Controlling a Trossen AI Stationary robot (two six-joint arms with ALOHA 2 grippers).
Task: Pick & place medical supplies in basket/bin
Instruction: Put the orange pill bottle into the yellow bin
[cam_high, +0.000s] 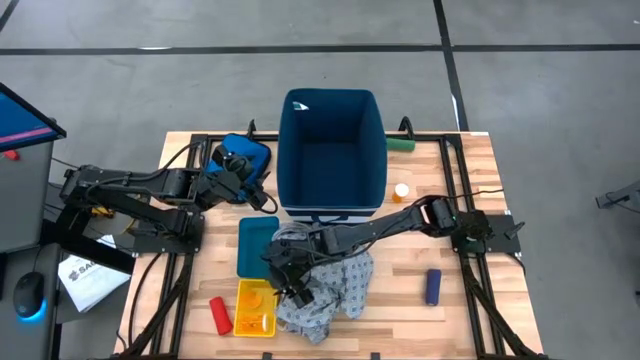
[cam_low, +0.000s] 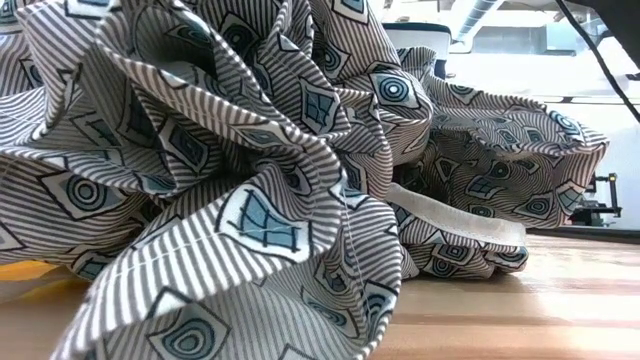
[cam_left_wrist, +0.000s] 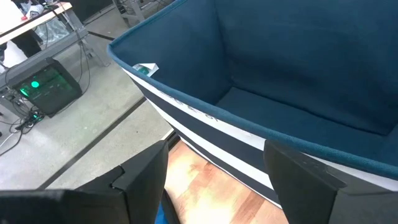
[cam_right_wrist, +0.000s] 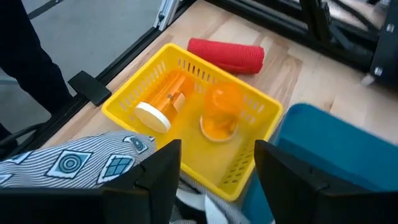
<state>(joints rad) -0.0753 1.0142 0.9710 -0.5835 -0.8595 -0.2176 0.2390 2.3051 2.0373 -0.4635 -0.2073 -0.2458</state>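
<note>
Two grippers: both are seen with fingers apart and nothing clamped between them.
Near edge, hidden: much of the low view is filled by the crumpled grey striped cloth gown with blue geometric patches (cam_low: 250, 190), so the table behind it is hidden there.
Gown: it is heaped on the wooden slatted table (cam_high: 460, 310), near the front edge, just in front of the bin.
Right gripper (cam_high: 296, 287): it is held over the gown's edge, beside the yellow slotted plastic basket (cam_right_wrist: 249, 168).
Yellow basket: two orange pill bottles (cam_right_wrist: 219, 112) are held in it, one lying with a white cap; any label cannot be read.
Red cylinder (cam_right_wrist: 227, 55): it lies on the table just left of the yellow basket.
Dark-blue cylinder (cam_high: 432, 286): it lies alone towards the table's right side.
Bin: the tall navy-blue fabric bin with white-striped base (cam_high: 333, 150) stands at the table's far middle; a small tag on its rim is too small to read.
Left gripper (cam_high: 243, 172): it is held beside the bin's left wall.
</note>
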